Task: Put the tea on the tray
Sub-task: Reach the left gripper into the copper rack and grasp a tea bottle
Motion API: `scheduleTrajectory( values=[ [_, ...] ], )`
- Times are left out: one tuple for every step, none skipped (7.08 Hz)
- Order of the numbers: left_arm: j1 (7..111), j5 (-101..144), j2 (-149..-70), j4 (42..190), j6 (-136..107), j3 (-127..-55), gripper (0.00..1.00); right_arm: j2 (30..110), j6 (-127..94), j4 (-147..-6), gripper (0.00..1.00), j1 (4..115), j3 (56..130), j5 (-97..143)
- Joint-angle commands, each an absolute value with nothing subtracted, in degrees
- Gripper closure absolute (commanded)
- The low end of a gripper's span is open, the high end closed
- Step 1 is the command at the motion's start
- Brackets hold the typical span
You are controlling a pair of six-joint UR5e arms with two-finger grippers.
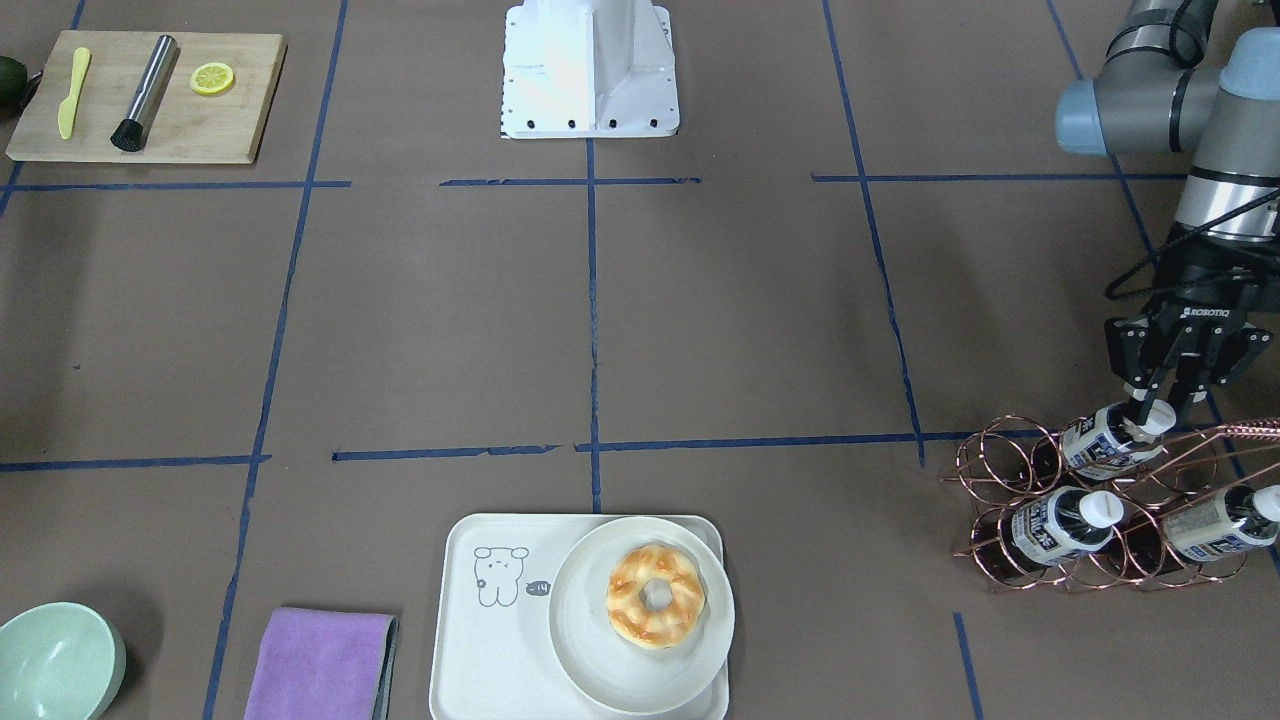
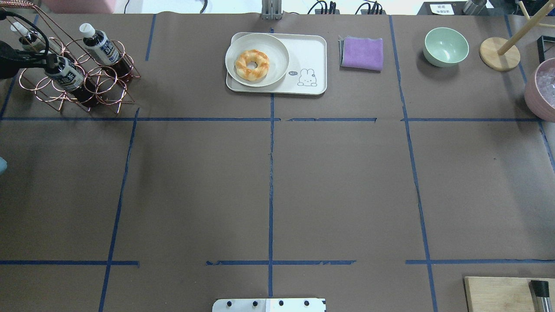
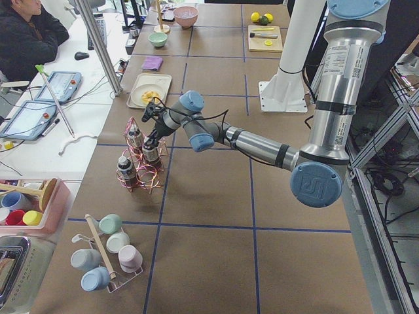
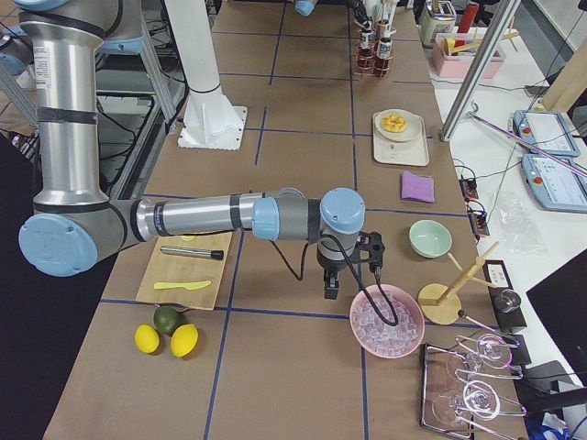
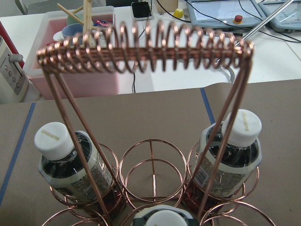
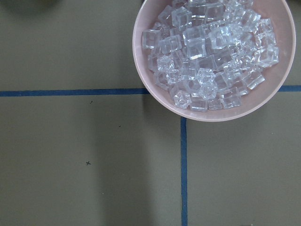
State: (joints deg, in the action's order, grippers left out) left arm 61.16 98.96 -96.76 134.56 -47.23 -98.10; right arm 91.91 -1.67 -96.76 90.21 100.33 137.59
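Three tea bottles lie tilted in a copper wire rack (image 1: 985,468) at the table's left end. My left gripper (image 1: 1158,408) is over the rack, its fingers closed on the white cap of the near tea bottle (image 1: 1100,447). The other two bottles (image 1: 1060,527) (image 1: 1215,530) lie on the rack's far side. The left wrist view shows two bottles (image 5: 70,165) (image 5: 230,160) and the held cap at the bottom edge (image 5: 164,219). The cream tray (image 1: 480,640) (image 2: 312,56) sits mid-table on the far side. My right gripper (image 4: 330,286) hangs beside a bowl of ice; it is open.
A white plate (image 1: 590,660) with a donut (image 1: 655,595) covers half the tray. A purple cloth (image 1: 320,665) and green bowl (image 1: 55,660) lie beside it. A cutting board (image 1: 150,140) is by the base. A pink ice bowl (image 6: 211,56) sits under my right wrist.
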Motion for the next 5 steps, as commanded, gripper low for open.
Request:
scheduleTrajectory(
  values=[
    [63.4, 100.4, -96.7, 134.4, -47.1, -98.8, 1.0, 92.3, -1.7, -96.8, 0.0, 90.3, 100.9, 137.6],
    [66.2, 103.4, -96.7, 134.4, -47.1, -98.9, 1.0, 92.3, -1.7, -96.8, 0.0, 90.3, 101.0, 137.6],
    [68.6, 107.0, -96.7, 134.3, -47.1, -99.4, 1.0, 92.3, -1.7, -96.8, 0.0, 90.3, 101.0, 137.6],
    [70.2, 109.2, -96.7, 134.2, -47.1, -100.7, 1.0, 92.3, -1.7, -96.8, 0.0, 90.3, 101.0, 137.6],
    [72.0, 111.8, -96.5, 131.7, -47.1, -103.0, 1.0, 92.3, -1.7, -96.8, 0.0, 90.3, 101.0, 137.6]
  ],
)
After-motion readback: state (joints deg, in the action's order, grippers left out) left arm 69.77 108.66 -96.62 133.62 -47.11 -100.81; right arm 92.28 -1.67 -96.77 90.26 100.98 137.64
